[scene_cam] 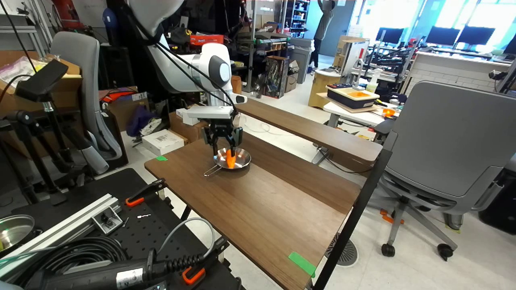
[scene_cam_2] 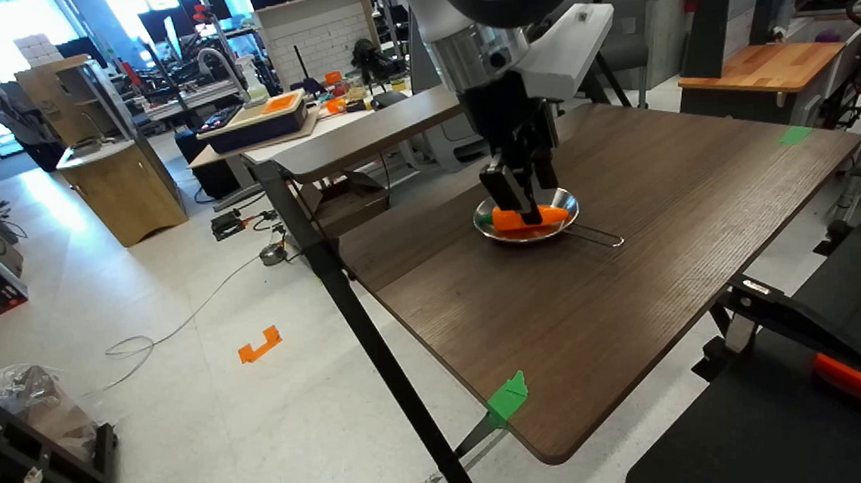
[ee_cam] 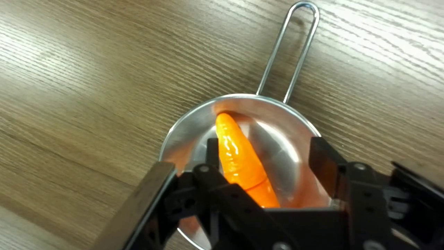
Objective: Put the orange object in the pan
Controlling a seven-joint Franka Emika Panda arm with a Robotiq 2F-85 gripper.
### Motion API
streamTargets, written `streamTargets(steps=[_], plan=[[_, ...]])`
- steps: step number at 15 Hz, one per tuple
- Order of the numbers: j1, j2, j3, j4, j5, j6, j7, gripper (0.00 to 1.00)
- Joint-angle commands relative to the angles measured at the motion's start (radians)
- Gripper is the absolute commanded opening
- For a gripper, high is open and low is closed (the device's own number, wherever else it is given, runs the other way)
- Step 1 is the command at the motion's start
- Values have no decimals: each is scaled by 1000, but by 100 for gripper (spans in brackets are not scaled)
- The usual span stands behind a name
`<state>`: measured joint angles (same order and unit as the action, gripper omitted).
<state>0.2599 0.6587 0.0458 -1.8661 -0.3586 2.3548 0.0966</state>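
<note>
- I can see the orange carrot (ee_cam: 241, 156) lying inside the silver pan (ee_cam: 277, 139), its slim tip close to the rim on the handle side.
- The pan sits on the brown tabletop (scene_cam: 258, 209), closer to the left short edge than to the right one in an exterior view, and its wire handle (ee_cam: 273, 55) points toward the long edge beside the black bench (scene_cam: 149, 225).
- The gripper (ee_cam: 265, 151) hangs low over the pan with its fingers (ee_cam: 322, 158) spread, the carrot between them and nearer one; I can't tell whether that finger touches it.
- Strips of green tape (scene_cam: 302, 264) stick near both corners of that long edge.
- A raised wooden shelf (scene_cam: 306, 131) runs along the opposite one.
</note>
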Motion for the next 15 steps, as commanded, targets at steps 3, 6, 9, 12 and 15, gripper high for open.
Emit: streamTargets(steps=[3, 6, 9, 12, 15], plan=[[-1, -15, -1, -9, 14, 9, -8, 100], [-8, -27, 1, -14, 23, 26, -7, 100], [-24, -46, 7, -19, 53, 47, -4, 100], [-41, -65, 11, -30, 94, 78, -7, 100], [-43, -72, 7, -33, 113, 91, -5, 100]])
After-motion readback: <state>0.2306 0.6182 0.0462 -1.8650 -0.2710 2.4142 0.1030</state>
